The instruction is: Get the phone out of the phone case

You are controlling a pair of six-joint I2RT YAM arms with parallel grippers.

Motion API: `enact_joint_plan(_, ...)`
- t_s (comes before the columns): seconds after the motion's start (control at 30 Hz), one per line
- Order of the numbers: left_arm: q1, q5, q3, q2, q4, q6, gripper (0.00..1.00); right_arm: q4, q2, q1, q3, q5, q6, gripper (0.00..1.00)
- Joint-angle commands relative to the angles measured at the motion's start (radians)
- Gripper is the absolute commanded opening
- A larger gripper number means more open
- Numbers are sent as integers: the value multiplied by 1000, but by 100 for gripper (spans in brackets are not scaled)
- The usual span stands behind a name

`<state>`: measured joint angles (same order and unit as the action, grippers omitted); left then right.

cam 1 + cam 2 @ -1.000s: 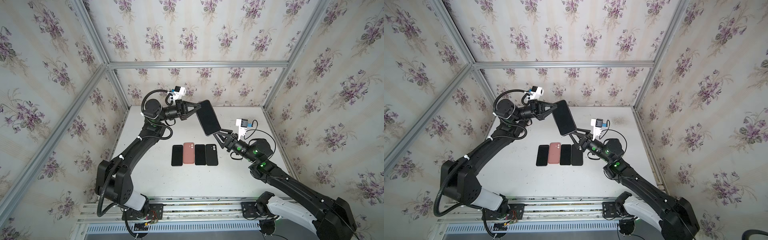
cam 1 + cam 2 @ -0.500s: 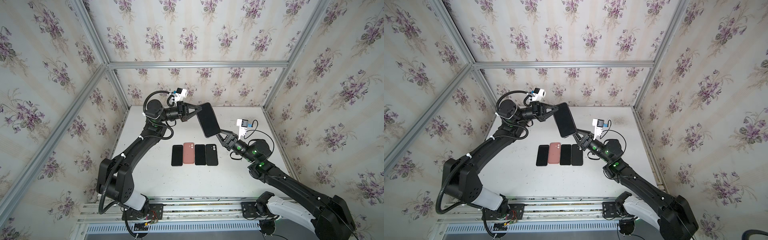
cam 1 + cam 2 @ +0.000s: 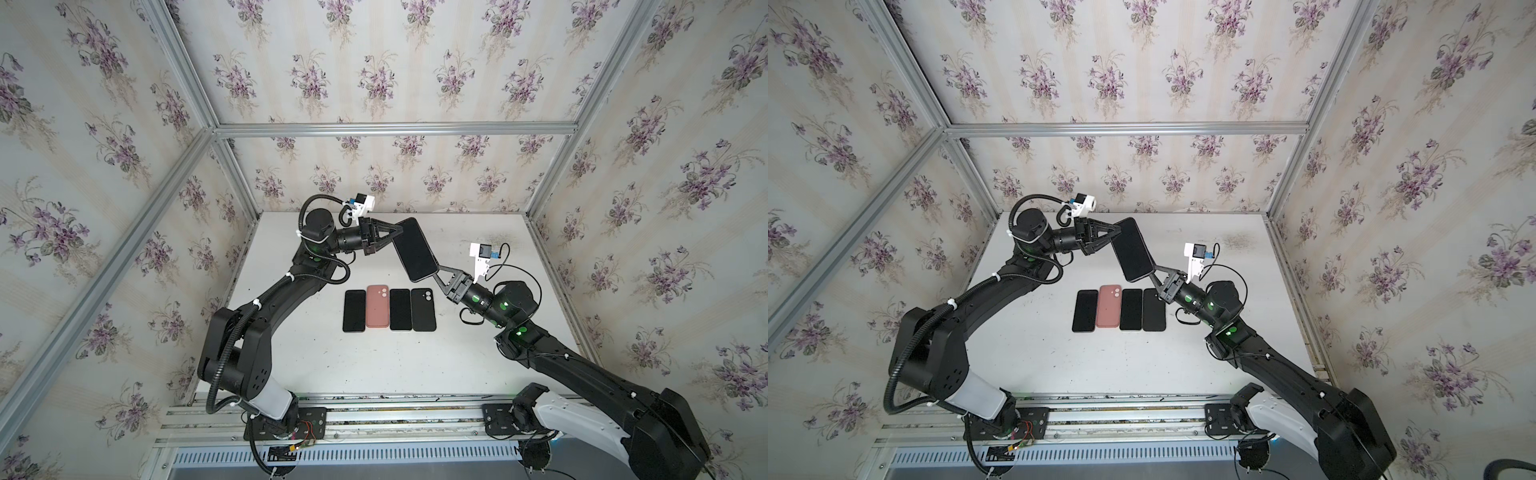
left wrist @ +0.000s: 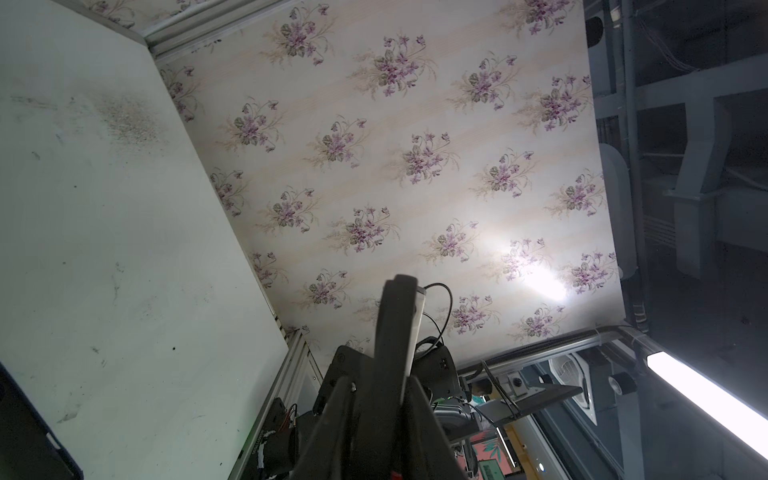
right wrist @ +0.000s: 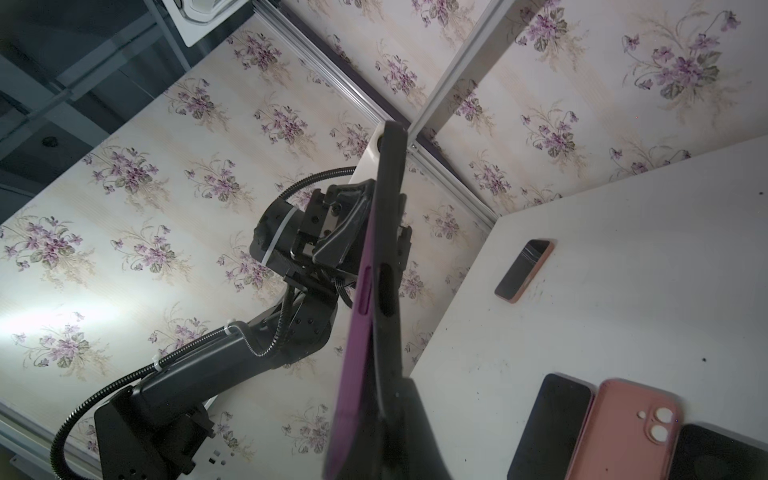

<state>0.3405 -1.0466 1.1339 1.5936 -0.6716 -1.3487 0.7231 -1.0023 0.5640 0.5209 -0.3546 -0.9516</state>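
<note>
The phone hangs tilted in the air above the table, dark screen up. My left gripper stands at its far upper end. In the left wrist view its fingers flank the phone's edge, but contact is too dark to judge. My right gripper is shut on the near lower end. In the right wrist view a purple layer and a black layer with an oval cutout run side by side into my right gripper. Which layer is the phone case I cannot tell.
Several flat items lie in a row on the white table: a black phone, a pink case, another black phone and a black case. A further pink-edged phone lies farther back. Papered walls enclose the table.
My right gripper has shut on the phone's lower end. The left arm and the phone have come down slightly.
</note>
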Motion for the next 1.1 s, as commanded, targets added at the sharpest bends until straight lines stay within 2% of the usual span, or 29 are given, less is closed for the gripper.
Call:
enact_joint_plan(0.0, 1, 29, -33, 12, 18, 69, 38, 17, -2, 2, -3, 27, -45, 0)
enact_joint_plan(0.17, 3, 85, -71, 60, 47, 114, 49, -68, -23, 1, -7, 20, -81, 0)
enact_joint_plan(0.33, 6, 127, -71, 102, 133, 191, 65, -72, -53, 2, -36, 43, -124, 0)
enact_joint_plan(0.43, 6, 148, -58, 125, 176, 222, 70, -102, -66, 1, -44, 62, -133, 0)
enact_joint_plan(0.53, 6, 190, -24, 131, 296, 308, 78, -155, -83, 1, -44, 84, -142, 0)
enact_joint_plan(0.73, 18, 292, 80, 108, 649, 586, 84, -198, -128, 1, -49, 121, -178, 0)
enact_joint_plan(0.9, 48, 327, 91, 91, 755, 698, 88, -176, -160, -4, -59, 136, -197, 0)
enact_joint_plan(1.07, 80, 338, 80, 86, 781, 736, 88, -138, -197, -11, -63, 131, -211, 0)
